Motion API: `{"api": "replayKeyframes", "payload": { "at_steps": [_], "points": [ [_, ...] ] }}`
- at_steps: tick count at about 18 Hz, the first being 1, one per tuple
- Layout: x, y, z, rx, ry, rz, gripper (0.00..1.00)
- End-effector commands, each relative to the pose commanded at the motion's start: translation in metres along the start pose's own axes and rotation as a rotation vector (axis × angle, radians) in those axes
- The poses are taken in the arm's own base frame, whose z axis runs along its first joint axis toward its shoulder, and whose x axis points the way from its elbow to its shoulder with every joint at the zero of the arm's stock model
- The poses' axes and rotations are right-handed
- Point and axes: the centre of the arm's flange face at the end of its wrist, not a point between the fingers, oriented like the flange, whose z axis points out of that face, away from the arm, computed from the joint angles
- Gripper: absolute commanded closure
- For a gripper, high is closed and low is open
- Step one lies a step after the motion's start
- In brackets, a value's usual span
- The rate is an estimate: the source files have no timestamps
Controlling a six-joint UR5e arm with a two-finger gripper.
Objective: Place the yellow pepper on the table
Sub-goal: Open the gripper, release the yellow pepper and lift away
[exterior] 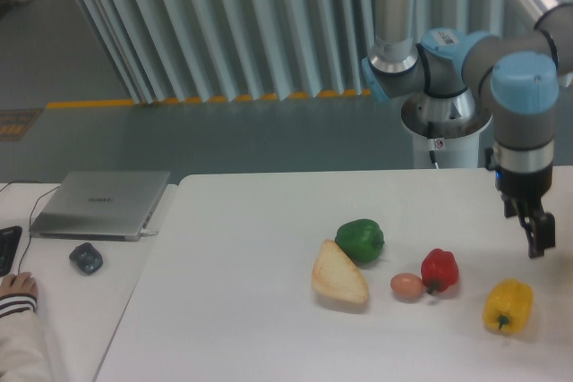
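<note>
Yellow pepper [508,305] rests on the white tabletop [242,310] at the near right, lying on its side with its green stem turned toward the near edge and its long axis running roughly near to far, tilted slightly rightward. Nothing touches it. Farther back and a little to the right, the gripper [538,232] hangs above the tabletop, fingers pointing downward, clearly apart from the pepper and holding nothing; the jaws are fully open. The pepper therefore lies down, nearward and slightly left of the gripper. Judged from this arrangement, the pepper is already set down and released, so any coming move would be a retreat upward and away. To the left along the same band lie the red pepper [440,270], an egg [406,285], a bread wedge [338,284] and, farther back, the green pepper [360,240]. The arm [522,105] rises at the far right.
</note>
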Motion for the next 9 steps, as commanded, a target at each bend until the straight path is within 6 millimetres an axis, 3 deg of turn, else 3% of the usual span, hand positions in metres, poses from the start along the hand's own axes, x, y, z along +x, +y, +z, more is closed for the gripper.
{"api": "replayKeyframes", "payload": {
  "at_steps": [4, 9],
  "points": [
    [0.02, -0.015, -0.017, 0.007, 0.012, 0.022, 0.0],
    [0.028, -0.012, -0.029, 0.014, -0.003, 0.014, 0.0]
  ]
}}
